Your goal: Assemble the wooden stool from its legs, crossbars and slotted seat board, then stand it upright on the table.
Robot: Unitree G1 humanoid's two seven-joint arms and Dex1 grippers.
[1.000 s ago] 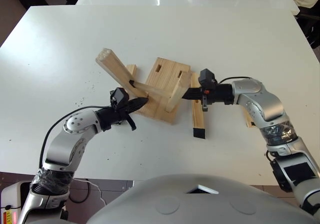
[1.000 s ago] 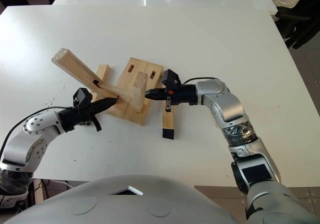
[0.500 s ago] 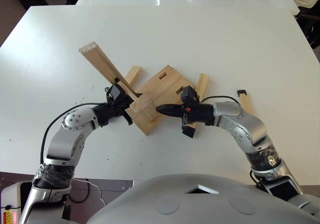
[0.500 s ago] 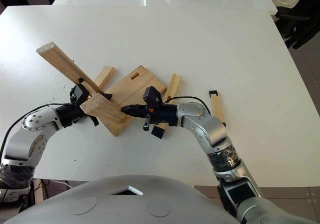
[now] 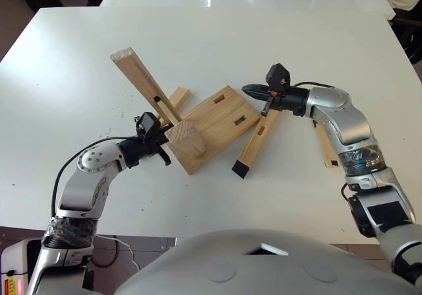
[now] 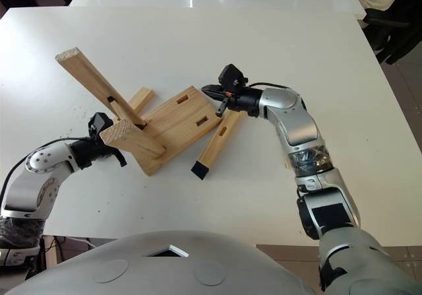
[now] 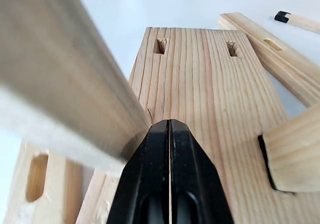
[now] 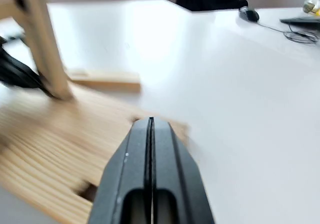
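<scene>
Operator, from the head camera your left gripper [image 7: 169,129] slips behind the blocky end of the near leg [image 5: 184,140] at the seat board [image 5: 212,127]'s near corner. Whether its tips touch wood cannot be told. That same block hides where the raised leg [image 5: 142,84] meets the seat board. Behind the seat board, a slotted piece [image 5: 175,98] lies partly covered by the raised leg. To the right of the seat board, your right arm [image 5: 343,120] crosses a loose leg [image 5: 328,154] and hides its far end. From the left wrist, the raised leg is a blur running off the edge. From the right wrist, the seat board itself is smeared.
</scene>
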